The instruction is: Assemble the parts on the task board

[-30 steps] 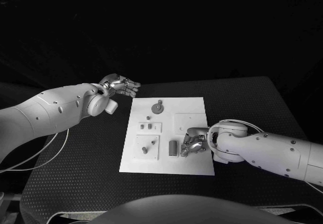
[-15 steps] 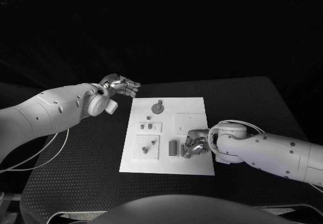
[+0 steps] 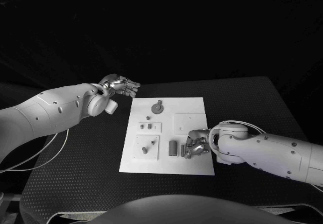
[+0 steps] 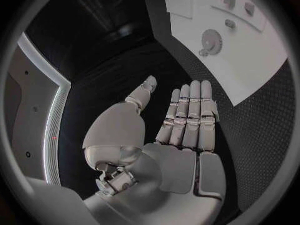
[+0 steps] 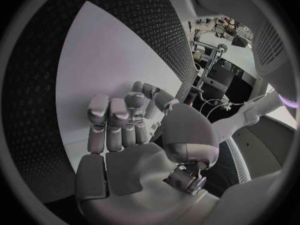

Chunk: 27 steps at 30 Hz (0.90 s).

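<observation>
The white task board [image 3: 192,105] lies mid-table. A round gear part [image 3: 157,108] sits at its far end, two small parts [image 3: 145,126] lie in a recess behind a peg part [image 3: 144,150], and two dark upright parts [image 3: 173,148] stand near the front. My right hand [image 3: 193,144] hovers over the board's near right area, right beside the narrower dark part [image 3: 182,150]; its fingers [image 5: 109,117] are curled down toward the board [image 5: 94,70] with nothing seen in them. My left hand [image 3: 120,86] hovers off the board's far left corner, fingers [image 4: 190,110] straight and empty, with the gear [image 4: 211,37] ahead of it.
The black textured table [image 3: 80,163] surrounds the board, with bare room to its left, right and front. A thin cable [image 3: 47,149] hangs under my left arm. The table's far edge runs just behind the board.
My right hand has shifted slightly to the right, uncovering a narrow dark part next to the wider one. The left arm has stayed still.
</observation>
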Tool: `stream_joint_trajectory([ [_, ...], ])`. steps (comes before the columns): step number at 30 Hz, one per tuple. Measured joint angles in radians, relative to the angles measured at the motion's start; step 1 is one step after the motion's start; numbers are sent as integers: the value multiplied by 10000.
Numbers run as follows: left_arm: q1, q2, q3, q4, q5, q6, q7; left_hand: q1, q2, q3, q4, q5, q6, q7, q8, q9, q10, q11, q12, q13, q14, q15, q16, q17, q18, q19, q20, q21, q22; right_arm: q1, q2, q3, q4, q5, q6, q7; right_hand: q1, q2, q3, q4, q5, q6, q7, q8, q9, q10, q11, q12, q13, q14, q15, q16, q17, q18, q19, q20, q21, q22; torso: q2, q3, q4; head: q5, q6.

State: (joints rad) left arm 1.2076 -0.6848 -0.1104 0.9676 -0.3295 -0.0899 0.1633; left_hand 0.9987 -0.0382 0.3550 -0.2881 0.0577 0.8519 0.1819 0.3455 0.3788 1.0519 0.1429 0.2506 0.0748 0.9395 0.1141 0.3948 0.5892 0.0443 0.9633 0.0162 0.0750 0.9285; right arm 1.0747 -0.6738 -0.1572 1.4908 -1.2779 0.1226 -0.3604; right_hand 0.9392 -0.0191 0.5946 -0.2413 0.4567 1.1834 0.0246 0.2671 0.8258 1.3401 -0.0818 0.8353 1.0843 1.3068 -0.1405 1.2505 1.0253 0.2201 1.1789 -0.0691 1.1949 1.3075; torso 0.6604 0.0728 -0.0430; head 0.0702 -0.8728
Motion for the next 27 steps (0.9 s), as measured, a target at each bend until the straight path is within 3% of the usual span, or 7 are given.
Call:
stream_joint_trajectory([
  [4,0,-6,-1,2,-1,-3,0,0,0,0,0,0,0,0,0,0,0,0,0,0,0,0,0,8,-1,0,0,0,-1,-26,-278,20,125,88,-70,-45,22,21,-20,-23,-8,0,0,0,3,-1,1,0,0,0,0,0,-17,0,-1,1,0,0,-3,-4,-2,12,0],
  [8,0,-25,-1,11,-2,-9,5,0,0,0,0,0,0,0,0,0,0,0,0,0,0,0,0,8,-1,0,0,0,-1,69,-490,358,408,553,-334,-81,97,-153,-33,-40,-9,-460,175,-230,-28,-71,215,-76,-1,-17,18,-5,-62,-2,-18,19,0,0,-9,-4,-9,27,0],
  [10,0,-28,-1,13,-2,-11,11,-2,-2,0,0,0,0,0,0,0,0,0,0,0,0,0,0,8,-1,0,0,0,-2,213,-575,531,564,866,-498,-43,-60,-519,78,35,-7,-538,112,-453,-253,-110,251,-76,2,-18,19,-4,-75,-2,-19,19,0,0,-11,-4,-12,29,0],
  [16,-4,-15,-1,48,28,-95,56,-55,-54,0,0,0,-128,49,-23,-29,-145,73,0,-35,0,0,-46,46,-2,0,0,0,8,503,-938,1157,749,1642,-806,354,-409,-1233,43,776,43,-917,346,-600,-326,-92,305,-26,62,-13,12,-5,-94,0,-12,13,-46,0,-24,-12,-18,30,163],
  [18,-4,-37,-1,71,63,-131,87,-54,-54,0,0,0,-128,49,-43,-29,-145,73,0,-34,0,0,-46,46,-2,0,0,0,8,655,-955,1274,442,1885,-941,677,-441,-1423,44,940,43,-974,369,-600,-326,-143,355,-26,62,-12,11,-20,-117,0,4,-1,-118,-13,-30,-24,-17,22,281],
  [21,-4,-61,-1,73,136,-192,143,-107,-107,0,0,0,-128,49,-43,-29,-145,73,0,-34,0,0,-46,57,-3,0,0,0,8,821,-866,1375,-425,2445,-1289,1410,-465,-1444,70,1076,43,-1024,408,-662,-342,-400,434,-109,27,-102,19,-189,-169,-1,-21,14,-264,-58,-39,-35,-25,-9,484],
  [27,-4,-63,1,146,330,-261,292,-107,-107,0,0,0,-127,50,-43,-28,-199,126,0,-34,-139,138,-276,56,-12,-243,94,-30,-7,837,-336,1429,-2345,3855,-1944,2944,-235,-1213,-13,871,42,-1507,617,-806,-356,-994,585,-453,-155,-655,146,-606,-302,-6,-560,123,-634,-163,-67,-40,-46,-35,987],
])
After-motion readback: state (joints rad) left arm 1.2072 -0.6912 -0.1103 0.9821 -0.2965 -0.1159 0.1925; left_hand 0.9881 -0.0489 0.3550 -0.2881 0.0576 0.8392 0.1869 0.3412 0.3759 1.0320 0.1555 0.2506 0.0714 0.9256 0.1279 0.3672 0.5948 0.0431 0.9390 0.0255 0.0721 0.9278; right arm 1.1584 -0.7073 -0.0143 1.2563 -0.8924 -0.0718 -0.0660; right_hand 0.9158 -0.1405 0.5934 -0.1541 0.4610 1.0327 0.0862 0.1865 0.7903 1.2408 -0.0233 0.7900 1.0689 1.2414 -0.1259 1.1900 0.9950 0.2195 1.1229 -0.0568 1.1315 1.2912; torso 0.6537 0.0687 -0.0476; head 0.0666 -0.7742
